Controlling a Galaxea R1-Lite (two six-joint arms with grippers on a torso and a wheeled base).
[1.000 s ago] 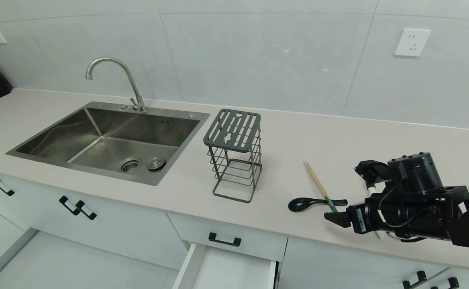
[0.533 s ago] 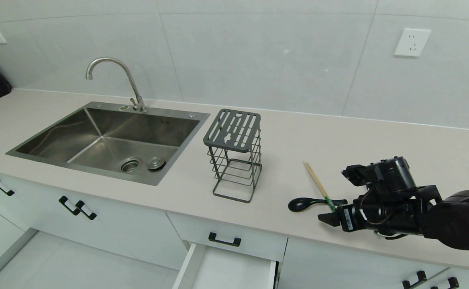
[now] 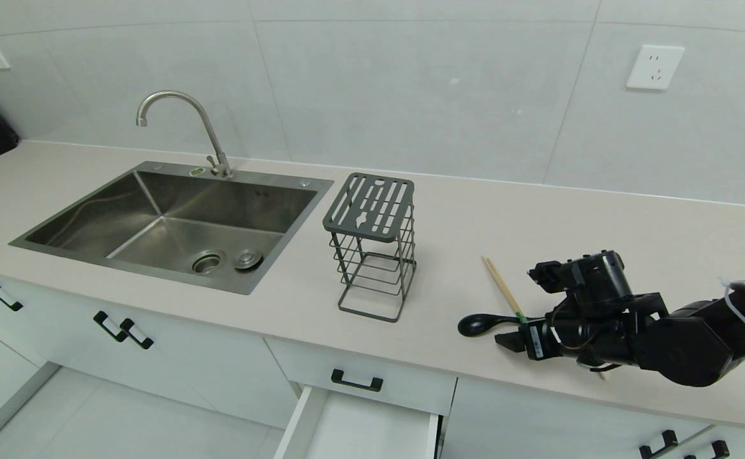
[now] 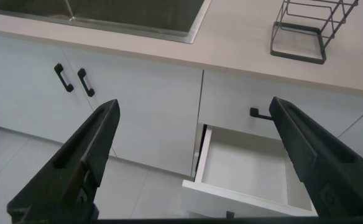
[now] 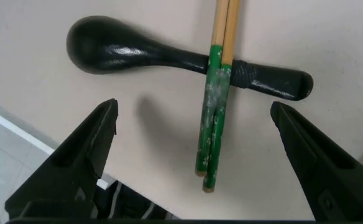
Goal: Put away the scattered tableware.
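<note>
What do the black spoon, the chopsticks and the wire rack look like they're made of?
Black spoon: glossy black, probably plastic or lacquered, judging by the soft highlights on its bowl.
Chopsticks: pale wood or bamboo, with speckled green paint on the ends.
Wire rack: thin grey rods and a slotted top, likely metal with a matte coating.

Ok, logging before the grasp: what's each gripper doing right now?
Left gripper: open, holding nothing.
Right gripper: open, empty, over the chopsticks and black spoon.

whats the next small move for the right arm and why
Probably lower the right gripper straight down and close on the chopsticks. Its jaws stand open on either side of them, and they lie across the handle of the black spoon, so they should likely come off first.
</note>
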